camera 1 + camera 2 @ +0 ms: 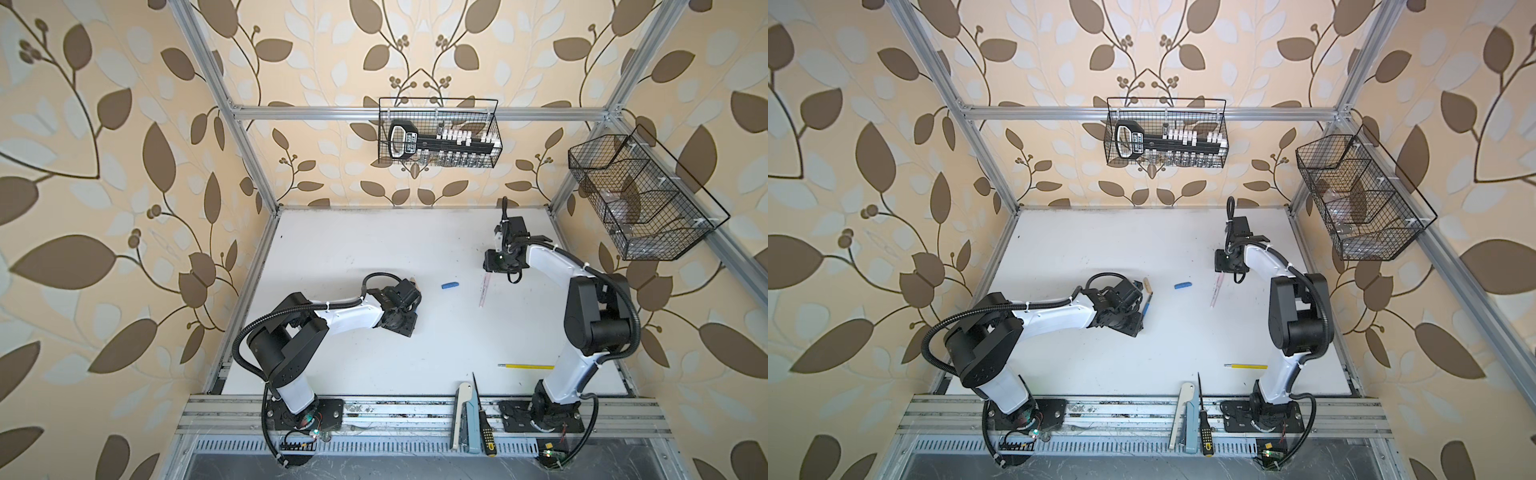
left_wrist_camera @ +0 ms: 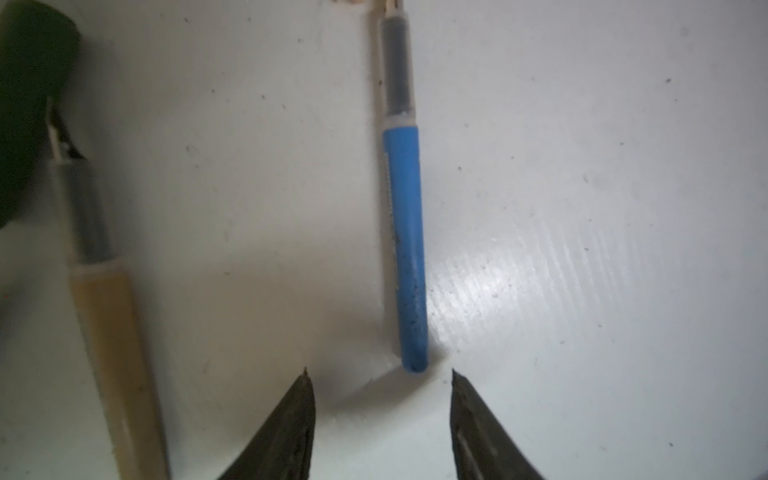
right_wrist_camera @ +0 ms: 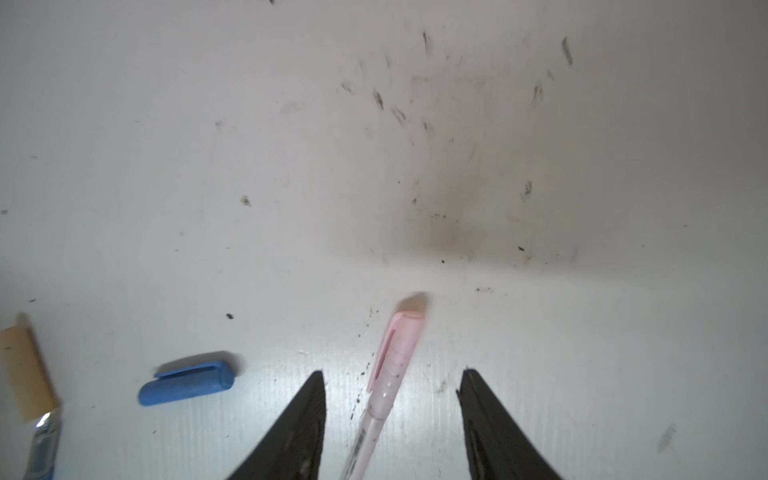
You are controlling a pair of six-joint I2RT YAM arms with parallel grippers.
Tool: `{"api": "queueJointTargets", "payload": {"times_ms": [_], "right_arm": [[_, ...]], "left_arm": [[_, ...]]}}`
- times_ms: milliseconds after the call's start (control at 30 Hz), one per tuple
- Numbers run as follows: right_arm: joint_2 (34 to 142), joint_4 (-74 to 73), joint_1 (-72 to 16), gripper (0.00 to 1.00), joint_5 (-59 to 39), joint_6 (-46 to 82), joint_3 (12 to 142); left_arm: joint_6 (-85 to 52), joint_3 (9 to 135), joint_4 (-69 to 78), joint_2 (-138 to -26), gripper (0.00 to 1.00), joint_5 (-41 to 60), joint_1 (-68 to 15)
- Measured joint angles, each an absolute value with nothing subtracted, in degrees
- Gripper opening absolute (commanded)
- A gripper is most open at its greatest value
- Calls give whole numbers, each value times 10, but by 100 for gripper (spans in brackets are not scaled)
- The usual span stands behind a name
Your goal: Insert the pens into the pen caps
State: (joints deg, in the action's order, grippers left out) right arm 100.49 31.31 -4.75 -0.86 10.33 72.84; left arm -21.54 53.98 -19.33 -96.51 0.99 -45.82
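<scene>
Now the left jaws stand spread, the slim blue plastic pen [image 2: 405, 249] lying flat on the white worktop [image 2: 582, 208] just ahead, long axis in line with their gap; right jaws, spread too, straddle the capped pale-pink pen [image 3: 395, 365].

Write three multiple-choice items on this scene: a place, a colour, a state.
1. The blue cap lies: A) in a wire basket; B) on the table; C) on the front rail.
2. The pen at the right hand is: A) green; B) yellow; C) pale pink.
3. The right hand is: A) open; B) shut on the pen; C) shut, empty.
Key: 1 B, it lies flat on the white surface; 2 C, barrel and cap both show pink; 3 A, its fingers stand apart, clear of the pen.
</scene>
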Motion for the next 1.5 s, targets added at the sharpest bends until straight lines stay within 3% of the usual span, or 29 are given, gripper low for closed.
{"api": "queueJointTargets", "payload": {"times_ms": [233,333,600,767,1133,1500], "right_arm": [[923,284,-72,54,-17,123,649],[898,275,-83,54,-27,134,610],[808,238,-89,57,-64,169,542],[763,211,-89,58,-92,186,520],[707,87,-149,61,-200,291,385],[762,-113,-217,61,-248,411,333]], "left_arm": [[-218,565,-187,-989,52,10,-458],[-222,582,-186,-1008,47,10,-458],[-229,608,-181,-1036,12,13,-458],[-226,608,-177,-1036,0,16,-458],[-223,588,-125,-1017,0,58,-458],[-223,545,3,-926,0,119,-458]]}}
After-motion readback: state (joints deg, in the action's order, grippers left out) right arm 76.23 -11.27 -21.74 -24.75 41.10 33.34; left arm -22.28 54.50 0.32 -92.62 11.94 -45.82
